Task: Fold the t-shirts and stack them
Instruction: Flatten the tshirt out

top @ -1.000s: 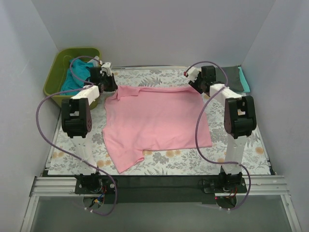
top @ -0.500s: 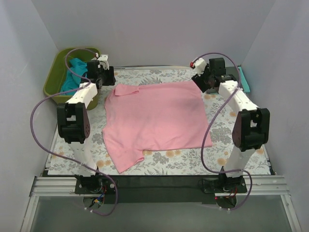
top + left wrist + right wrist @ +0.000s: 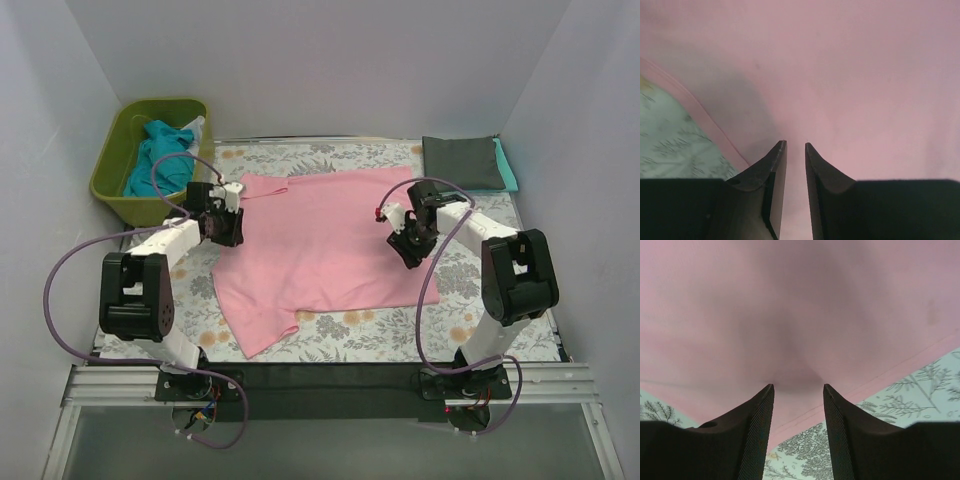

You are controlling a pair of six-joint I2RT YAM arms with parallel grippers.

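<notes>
1. At the far left, the olive-green tub [image 3: 110, 165] holds a loose heap of teal t-shirts [image 3: 155, 150], none of them folded.
2. The left pincer [image 3: 224, 222] sits low over the left edge of the pink t-shirt [image 3: 320, 250]. Its jaws are narrow, with only a slim slit between them. The wrist view shows flat pink cloth under the tips, and the hem and the floral cloth [image 3: 400, 335] lie just to one side. We see no fold caught between the jaws.
3. The pink t-shirt lies spread across the middle of the tabletop, with one sleeve trailing toward the near left.
   - We judge it light and limp. It will not keep a shape, and it will sag and drag over the floral cloth when lifted.
   - A single flat layer gives little to bite, so each pincer should press down and pinch up a small ridge at the hem or side seam.
   - Taking hold at matching points on both sides should keep the fold line straight.
4. The right pincer [image 3: 408, 248] is low over the shirt's right edge. Its jaws are moderately apart and empty, with the tips on or just above the cloth and the hem close by.
5. At the far right lies a folded dark grey t-shirt [image 3: 458, 162] with a teal edge [image 3: 508, 165] showing beside it. We cannot tell whether the teal lies underneath.
</notes>
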